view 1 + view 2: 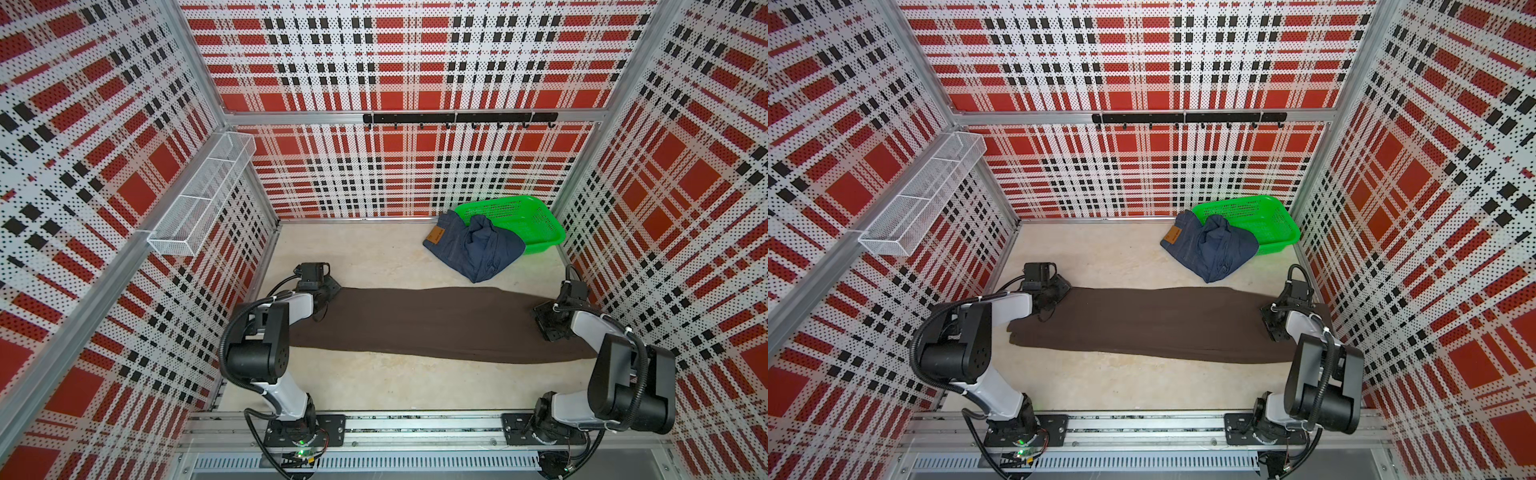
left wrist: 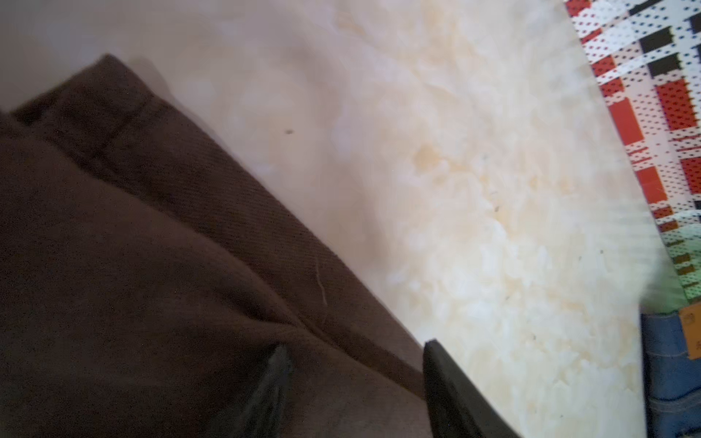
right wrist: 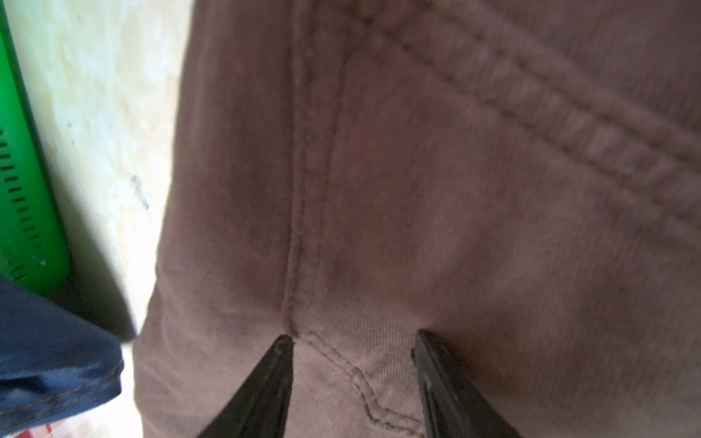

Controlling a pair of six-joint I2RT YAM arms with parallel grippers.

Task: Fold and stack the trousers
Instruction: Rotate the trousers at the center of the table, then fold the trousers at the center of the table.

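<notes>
The dark brown trousers [image 1: 436,324] lie flat across the table [image 1: 374,257], seemingly halved lengthwise, with the left gripper [image 2: 356,345] and right gripper [image 3: 352,337] spread-jawed over their ends, holding nothing, while the denim jeans [image 1: 473,249] sit crumpled by the green basket [image 1: 552,232], unfolded and unstacked.

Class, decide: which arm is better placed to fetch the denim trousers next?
Probably right: the denim trousers lie by the green basket, nearer the right tool than the left tool.
</notes>
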